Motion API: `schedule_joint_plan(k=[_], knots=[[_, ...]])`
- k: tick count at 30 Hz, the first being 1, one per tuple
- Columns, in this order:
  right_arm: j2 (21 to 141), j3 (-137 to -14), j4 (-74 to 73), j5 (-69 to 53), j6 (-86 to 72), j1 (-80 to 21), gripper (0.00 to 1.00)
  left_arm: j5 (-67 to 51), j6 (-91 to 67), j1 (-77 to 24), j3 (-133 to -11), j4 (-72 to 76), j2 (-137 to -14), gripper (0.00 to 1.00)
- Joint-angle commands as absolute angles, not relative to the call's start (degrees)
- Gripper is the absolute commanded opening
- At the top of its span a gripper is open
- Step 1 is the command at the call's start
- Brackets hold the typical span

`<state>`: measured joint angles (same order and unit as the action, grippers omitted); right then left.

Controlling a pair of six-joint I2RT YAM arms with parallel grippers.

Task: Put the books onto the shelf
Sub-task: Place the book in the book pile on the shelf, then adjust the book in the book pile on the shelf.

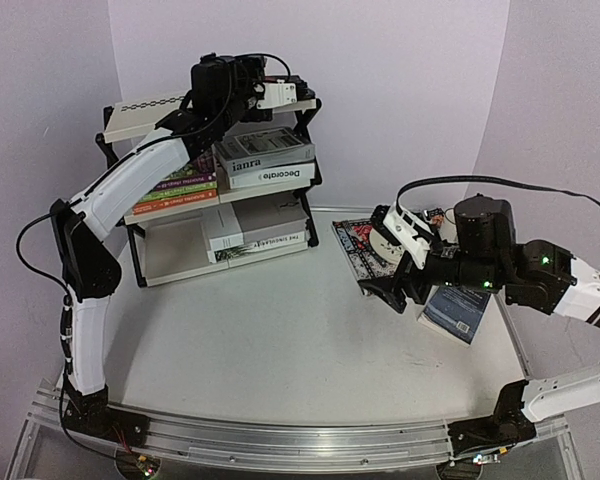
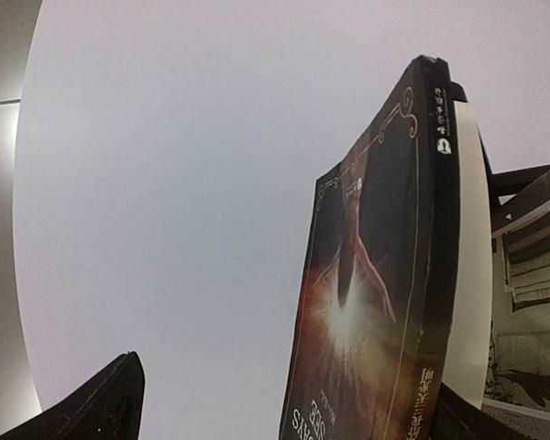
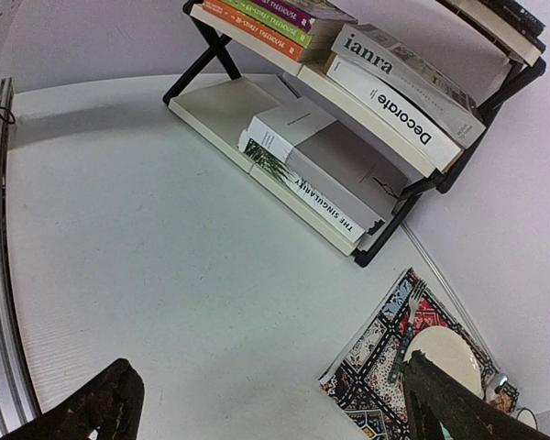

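Observation:
The shelf [image 1: 140, 115] stands at the back left. My left gripper [image 1: 292, 98] is up at the right end of its top board. In the left wrist view that gripper [image 2: 289, 390] is open, and a black book [image 2: 385, 275] stands upright between the fingers, close to the right finger [image 2: 472, 423] and far from the left one. Colourful paperbacks [image 1: 180, 185], "ianra" [image 1: 265, 148] and "Decorate" [image 1: 275, 175] fill the middle tier; a grey book [image 1: 260, 222] lies on the lowest. A dark blue book [image 1: 458, 312] lies on the table under my right arm. My right gripper [image 1: 392, 292] [image 3: 266, 367] hangs open and empty.
A patterned placemat [image 1: 355, 240] [image 3: 394, 344] with a plate and fork on it lies right of the shelf, partly beneath my right gripper. The shelf's black crossed frame [image 3: 399, 215] comes close to the placemat's corner. A purple wall backs the scene.

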<state>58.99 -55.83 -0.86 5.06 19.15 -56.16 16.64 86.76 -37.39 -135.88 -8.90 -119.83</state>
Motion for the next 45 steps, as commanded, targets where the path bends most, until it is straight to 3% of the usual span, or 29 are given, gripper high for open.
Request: schedule_joint_plan(k=[1, 23, 36, 45], knots=[[59.22, -56.16, 0.61, 4.03, 18.22, -55.9, 0.98, 17.73, 84.47, -37.08, -134.29, -14.56, -117.19, 0.93], [60.1, -56.25, 0.67, 3.56, 18.09, -55.92, 0.98, 13.15, 76.27, -37.9, -129.95, -23.52, -113.82, 0.93], [60.21, -56.4, 0.7, 3.42, 17.93, -55.9, 0.98, 11.84, 75.89, -38.83, -135.99, -23.03, -115.0, 0.96], [60.55, -56.42, 0.7, 2.81, 17.97, -55.91, 0.98, 6.97, 68.46, -41.4, -129.61, -22.93, -107.76, 0.98]])
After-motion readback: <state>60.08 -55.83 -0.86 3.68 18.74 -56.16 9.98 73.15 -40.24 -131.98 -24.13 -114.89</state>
